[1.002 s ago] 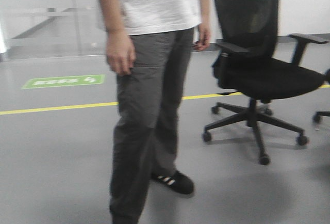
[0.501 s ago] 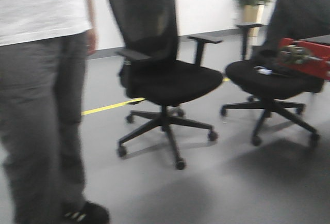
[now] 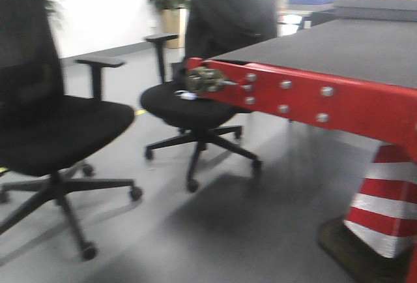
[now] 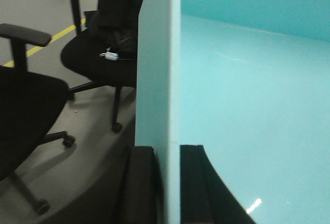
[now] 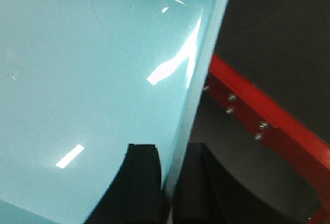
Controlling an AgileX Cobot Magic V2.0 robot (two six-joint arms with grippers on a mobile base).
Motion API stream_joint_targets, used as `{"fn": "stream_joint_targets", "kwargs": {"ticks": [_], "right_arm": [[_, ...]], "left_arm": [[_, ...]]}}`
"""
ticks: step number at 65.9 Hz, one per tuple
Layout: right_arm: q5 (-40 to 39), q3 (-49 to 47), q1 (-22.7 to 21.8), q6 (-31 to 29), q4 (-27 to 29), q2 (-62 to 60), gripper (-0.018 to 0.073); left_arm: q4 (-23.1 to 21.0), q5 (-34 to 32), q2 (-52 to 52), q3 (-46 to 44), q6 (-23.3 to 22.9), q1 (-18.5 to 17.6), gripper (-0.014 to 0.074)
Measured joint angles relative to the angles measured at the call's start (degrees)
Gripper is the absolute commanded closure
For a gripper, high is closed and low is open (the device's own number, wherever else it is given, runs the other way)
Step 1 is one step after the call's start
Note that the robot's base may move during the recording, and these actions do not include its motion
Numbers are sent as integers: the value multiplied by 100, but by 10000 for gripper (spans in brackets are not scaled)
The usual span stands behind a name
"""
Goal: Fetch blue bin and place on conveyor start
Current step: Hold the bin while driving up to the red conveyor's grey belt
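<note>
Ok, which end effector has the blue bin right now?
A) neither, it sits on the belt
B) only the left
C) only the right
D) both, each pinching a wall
D: each wrist view shows a wall of the blue bin clamped between the fingers, of the left end effector and of the right end effector.

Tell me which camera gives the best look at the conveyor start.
The front-facing view: the conveyor start shows its dark belt and bolted red front strip. The right wrist view catches only a slice of red strip past the blue bin wall. The left wrist view shows none of it.
</note>
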Motion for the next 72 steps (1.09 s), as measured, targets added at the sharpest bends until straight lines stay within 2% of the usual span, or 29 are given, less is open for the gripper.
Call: {"fn": "stream_joint_targets", "kwargs": {"ticks": [72], "right_arm": [[0, 0, 0, -10, -31, 0, 711]], "left_arm": [[0, 0, 0, 0, 0, 0, 708]]}}
